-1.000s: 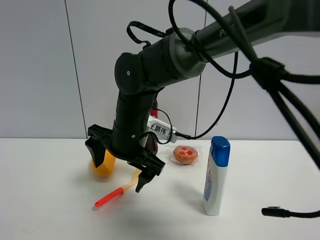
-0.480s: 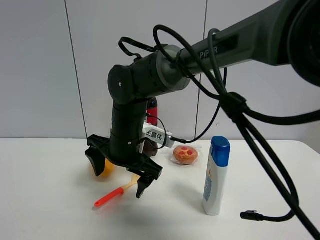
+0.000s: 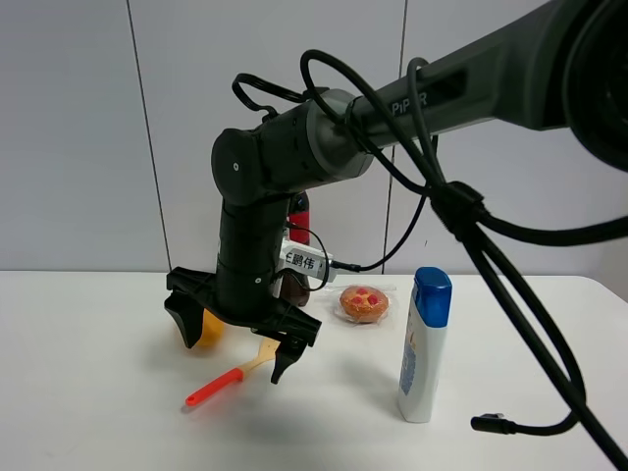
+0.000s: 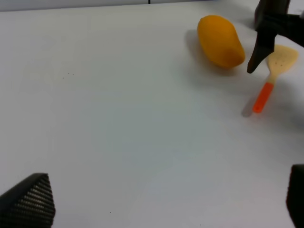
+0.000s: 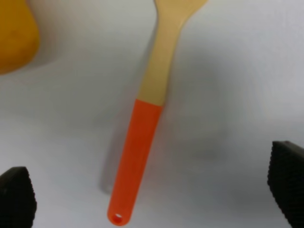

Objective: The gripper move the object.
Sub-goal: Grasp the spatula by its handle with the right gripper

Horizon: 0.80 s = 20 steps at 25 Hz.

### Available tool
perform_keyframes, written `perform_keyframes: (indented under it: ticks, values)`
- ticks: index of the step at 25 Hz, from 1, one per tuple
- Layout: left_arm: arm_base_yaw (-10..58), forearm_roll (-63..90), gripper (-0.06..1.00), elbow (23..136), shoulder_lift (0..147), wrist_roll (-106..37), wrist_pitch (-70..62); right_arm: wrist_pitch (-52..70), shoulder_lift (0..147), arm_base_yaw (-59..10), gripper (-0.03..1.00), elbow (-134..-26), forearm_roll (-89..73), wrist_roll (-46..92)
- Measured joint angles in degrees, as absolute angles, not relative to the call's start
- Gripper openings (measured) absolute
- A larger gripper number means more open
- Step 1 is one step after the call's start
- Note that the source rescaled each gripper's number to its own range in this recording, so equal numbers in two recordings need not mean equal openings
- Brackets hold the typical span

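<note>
The right tool (image 3: pixel 234 353) has edged slightly left and down toward the spatula (image 3: pixel 228 377) beneath it.

This looks like a robotics lab. A cabled black robot arm (image 3: pixel 285 167) leans over a white table (image 3: pixel 78 402), with plain grey wall panels (image 3: pixel 69 128) behind the table.

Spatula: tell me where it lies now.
In the high view the spatula lies on the table left of centre, under the open right gripper, beside the orange fruit.
</note>
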State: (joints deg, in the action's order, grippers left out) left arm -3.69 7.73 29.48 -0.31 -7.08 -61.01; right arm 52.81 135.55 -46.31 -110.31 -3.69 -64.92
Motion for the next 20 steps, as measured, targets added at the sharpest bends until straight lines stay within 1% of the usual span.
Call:
perform_keyframes:
  ticks: [20]
  values:
    - [-3.69, 7.73, 1.00, 29.48, -0.31, -7.01, -61.01, 52.02, 137.65, -46.36, 1.00, -110.31, -5.41, -66.62]
